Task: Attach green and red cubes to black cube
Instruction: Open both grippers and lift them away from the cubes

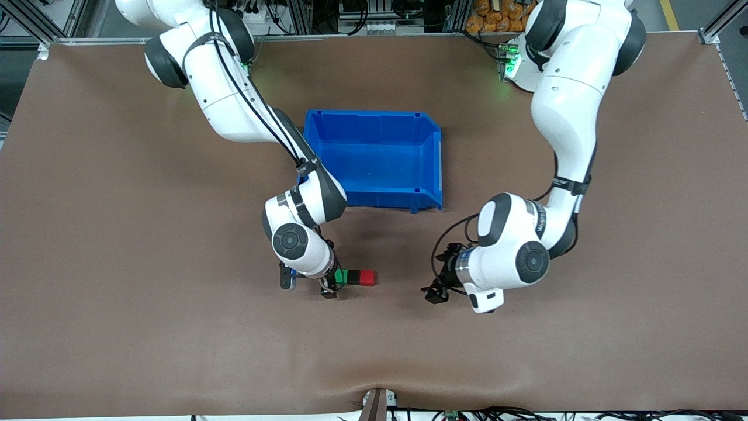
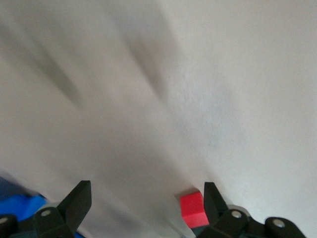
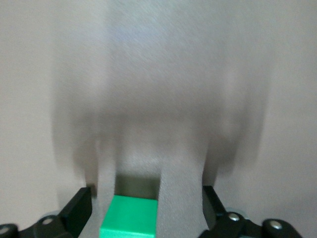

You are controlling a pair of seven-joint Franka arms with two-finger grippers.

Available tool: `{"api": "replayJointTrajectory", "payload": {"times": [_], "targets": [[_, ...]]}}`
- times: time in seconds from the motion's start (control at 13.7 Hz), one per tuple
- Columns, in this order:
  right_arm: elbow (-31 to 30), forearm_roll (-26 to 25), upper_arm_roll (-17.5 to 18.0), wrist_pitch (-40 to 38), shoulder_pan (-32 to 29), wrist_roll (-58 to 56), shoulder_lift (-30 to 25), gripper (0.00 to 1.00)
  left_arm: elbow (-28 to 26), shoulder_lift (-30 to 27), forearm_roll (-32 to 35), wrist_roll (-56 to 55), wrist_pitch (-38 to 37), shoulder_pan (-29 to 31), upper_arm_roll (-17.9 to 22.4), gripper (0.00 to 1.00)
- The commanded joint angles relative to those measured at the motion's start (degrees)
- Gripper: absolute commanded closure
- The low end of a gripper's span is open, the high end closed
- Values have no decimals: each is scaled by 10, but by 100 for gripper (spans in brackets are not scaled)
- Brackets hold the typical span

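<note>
A green cube [image 1: 341, 274], a black cube [image 1: 353, 276] and a red cube [image 1: 367, 278] lie in a touching row on the brown table, nearer the front camera than the blue bin. The black cube is in the middle. My right gripper [image 1: 329, 287] is low at the green end of the row. In the right wrist view its fingers are open [image 3: 147, 208] with the green cube [image 3: 130, 218] between them, untouched. My left gripper [image 1: 436, 290] is open and empty, apart from the red end. In its wrist view [image 2: 146, 206] the red cube [image 2: 192, 208] shows beside one finger [image 2: 213, 198].
An empty blue bin [image 1: 431, 166] stands mid-table, farther from the front camera than the cubes. The right arm's elbow hangs over its corner. The table cover [image 1: 374, 383] is smooth along the front edge.
</note>
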Motion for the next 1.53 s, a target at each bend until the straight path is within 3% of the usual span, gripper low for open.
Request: {"api": "replayJointTrajectory", "payload": {"times": [0.0,0.37,0.66,1.02,1.46], "targets": [[-5,-11,2,-58,-23,-85,-34,0,-11,-37,42,54,-50,23,-1,0],[-52,-12,2,-102,-59,-260,-112,0,-11,-78,120,220,-109,63,0,0],[-130,-12,2,-111,-97,-390,-193,0,-11,-122,130,338,-149,103,0,0],[-304,-12,2,-97,-159,-583,-375,0,-11,-192,193,474,-201,130,1,0],[-389,-12,2,-180,-251,-730,-538,0,-12,-282,195,586,-250,143,2,0]]}}
